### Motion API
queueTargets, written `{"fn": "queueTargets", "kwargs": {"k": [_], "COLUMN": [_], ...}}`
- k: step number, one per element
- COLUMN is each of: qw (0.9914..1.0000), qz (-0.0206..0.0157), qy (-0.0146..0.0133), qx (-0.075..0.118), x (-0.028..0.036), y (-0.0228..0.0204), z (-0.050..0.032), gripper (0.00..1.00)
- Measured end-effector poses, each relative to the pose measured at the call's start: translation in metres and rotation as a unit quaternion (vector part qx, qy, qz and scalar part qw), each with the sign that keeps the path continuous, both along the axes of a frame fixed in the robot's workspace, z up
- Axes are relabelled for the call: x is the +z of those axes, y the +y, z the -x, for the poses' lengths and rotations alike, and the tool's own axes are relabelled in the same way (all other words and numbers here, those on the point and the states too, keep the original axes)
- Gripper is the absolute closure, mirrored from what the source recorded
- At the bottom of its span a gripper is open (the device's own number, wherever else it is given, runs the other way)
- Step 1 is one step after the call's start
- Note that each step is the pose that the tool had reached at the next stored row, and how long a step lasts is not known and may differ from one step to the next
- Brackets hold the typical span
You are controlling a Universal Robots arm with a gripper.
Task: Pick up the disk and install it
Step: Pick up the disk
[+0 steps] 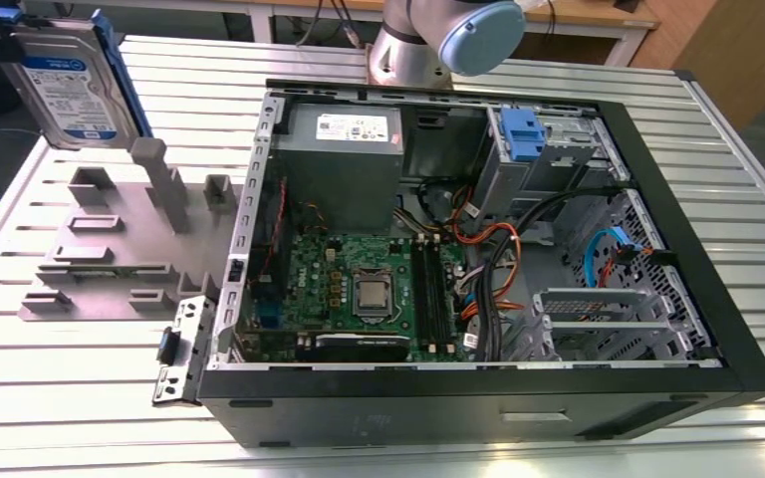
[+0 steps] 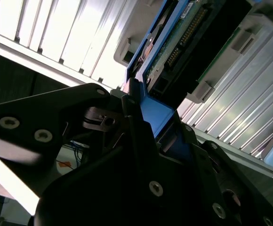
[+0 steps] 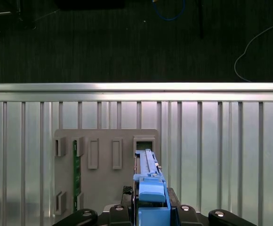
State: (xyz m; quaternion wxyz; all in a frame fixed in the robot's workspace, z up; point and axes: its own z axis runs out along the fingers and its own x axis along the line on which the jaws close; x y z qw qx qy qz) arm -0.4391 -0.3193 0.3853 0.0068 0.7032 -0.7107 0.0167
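Blue-framed, the disk (image 1: 75, 90) is gripped by the pincer (image 3: 150, 209) and held above the grey rack (image 1: 117, 239) at the exterior view's left of the desk (image 1: 37, 398). The pick-up is judged done; fitting into the open computer case (image 1: 489, 403) is left.

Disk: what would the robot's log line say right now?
hand: shut on disk | disk: upright over grey holder | computer case: open

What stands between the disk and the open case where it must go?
Nothing visible blocks the way. The gripper is shut on the disk, which is upright over the grey holder at the exterior view's left. The case lies open beside it. Cables cross its inside; whether they would hinder I cannot tell.
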Motion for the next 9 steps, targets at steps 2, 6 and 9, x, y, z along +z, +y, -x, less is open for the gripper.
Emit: {"fn": "queueTargets", "kwargs": {"k": [2,6,9], "qw": [1.00000,1.00000,1.00000], "qz": [0.0000,0.0000,0.0000], "qy": [0.0000,0.0001,0.0000], "qx": [0.000,0.000,0.000], "x": [0.0015,0.0025,0.0039], "y": [0.0000,0.0000,0.0000], "z": [0.0000,0.0000,0.0000], "gripper": [0.64,0.64,0.64]}}
